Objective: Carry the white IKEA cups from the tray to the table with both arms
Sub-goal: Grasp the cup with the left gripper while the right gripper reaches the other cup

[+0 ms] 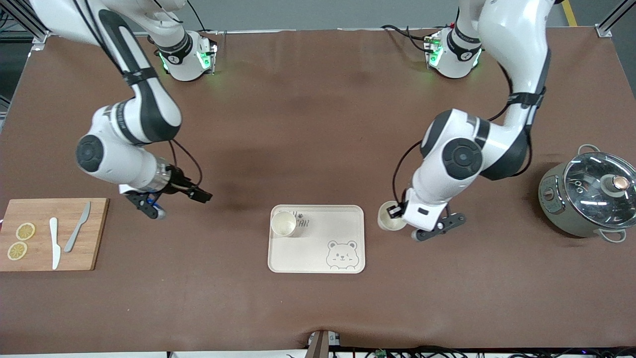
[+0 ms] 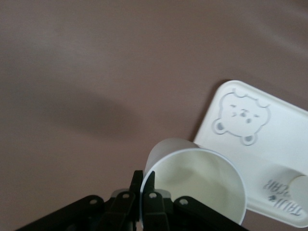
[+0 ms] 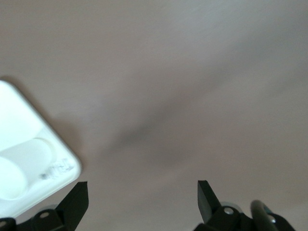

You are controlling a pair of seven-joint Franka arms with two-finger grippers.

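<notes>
Tray point(image 1: 343, 219): one cup point(image 1: 283, 223) inside | left gripper point(image 2: 143, 190): clamps second cup point(image 2: 199, 180)

cup point(image 1: 390, 219) half hidden under left arm, tray point(image 3: 24, 159) cropped, blurred

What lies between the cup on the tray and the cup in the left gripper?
Only bare tray surface and a strip of brown table, seen in the front view, separate the tray cup from the held cup.
</notes>
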